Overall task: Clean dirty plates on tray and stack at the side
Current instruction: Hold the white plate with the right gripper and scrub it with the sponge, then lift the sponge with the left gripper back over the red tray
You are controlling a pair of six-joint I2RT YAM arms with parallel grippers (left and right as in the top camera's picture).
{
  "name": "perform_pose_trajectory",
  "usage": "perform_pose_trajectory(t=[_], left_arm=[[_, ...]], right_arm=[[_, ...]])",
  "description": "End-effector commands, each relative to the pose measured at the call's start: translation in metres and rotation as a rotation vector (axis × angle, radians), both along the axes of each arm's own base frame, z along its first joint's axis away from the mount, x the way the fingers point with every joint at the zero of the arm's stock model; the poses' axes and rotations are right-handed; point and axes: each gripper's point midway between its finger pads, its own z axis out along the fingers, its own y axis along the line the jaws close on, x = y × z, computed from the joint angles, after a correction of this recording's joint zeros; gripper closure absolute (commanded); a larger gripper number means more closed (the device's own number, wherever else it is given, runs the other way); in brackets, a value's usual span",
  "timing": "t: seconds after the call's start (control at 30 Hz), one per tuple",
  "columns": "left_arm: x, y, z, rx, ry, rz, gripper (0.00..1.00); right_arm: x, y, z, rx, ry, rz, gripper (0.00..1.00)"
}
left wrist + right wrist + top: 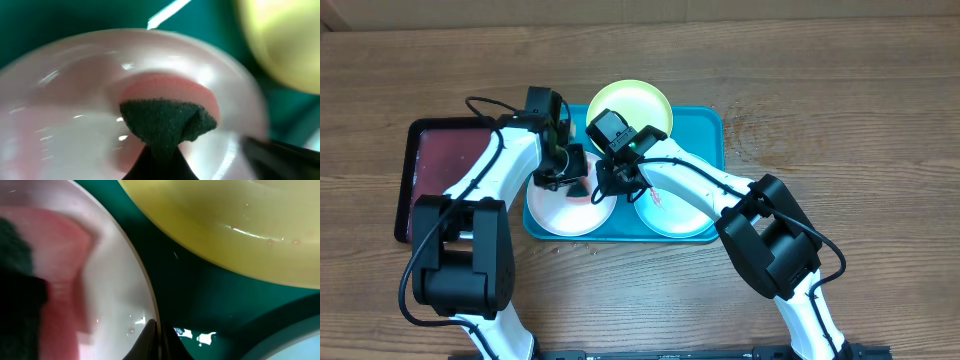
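Dark-green scrub pad point(167, 120) sits pinched in my left claw point(156, 167), whose fingers are clamped tight on it, pressing its pink-red sponge side onto the white plate point(65, 125). My right claw point(157, 340) is closed, tips together right at that plate's rim; whether it actually pinches the rim I cannot tell. I see the white plate at the near left of the teal tray point(705, 125), and the pale aqua plate point(665, 218) just beside it at the near right, bearing a small red mark. Farther back, the yellow-green plate point(632, 100) rests at the tray's far edge, overhanging it. A dark red tray point(445, 165) sits off to the left on the wooden tabletop point(840, 110).
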Motion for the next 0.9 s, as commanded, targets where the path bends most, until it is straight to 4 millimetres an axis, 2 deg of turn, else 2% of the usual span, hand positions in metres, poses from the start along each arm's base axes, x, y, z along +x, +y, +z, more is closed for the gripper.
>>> perform_pose_trajectory(t=[0.0,0.2,0.27,0.37,0.53,0.73,0.87], left_arm=[[0.004,-0.024,0.006,-0.134,-0.012,-0.072,0.96],[-0.004,-0.021,-0.022,-0.111,0.061,-0.066,0.96],[-0.006,-0.007,-0.035,-0.03,0.086,-0.054,0.96],[-0.009,0.027,-0.045,0.164,0.114,0.023,0.96],[-0.01,0.069,-0.034,0.402,0.095,0.113,0.96],[-0.004,0.093,-0.008,0.538,0.027,0.153,0.96],[0.001,0.107,0.018,0.614,-0.043,0.204,0.96]], right_arm=[[0.009,-0.004,0.002,-0.014,-0.026,-0.009,0.96],[0.009,-0.004,0.002,-0.013,-0.027,-0.009,0.96],[0.009,-0.004,0.003,-0.014,-0.027,-0.01,0.96],[0.008,-0.005,0.002,-0.017,-0.023,-0.009,0.96],[0.008,-0.005,0.002,-0.019,-0.022,-0.01,0.96],[0.009,-0.005,0.002,-0.02,-0.027,-0.011,0.96],[0.009,-0.005,0.002,-0.022,-0.029,-0.012,0.96]])
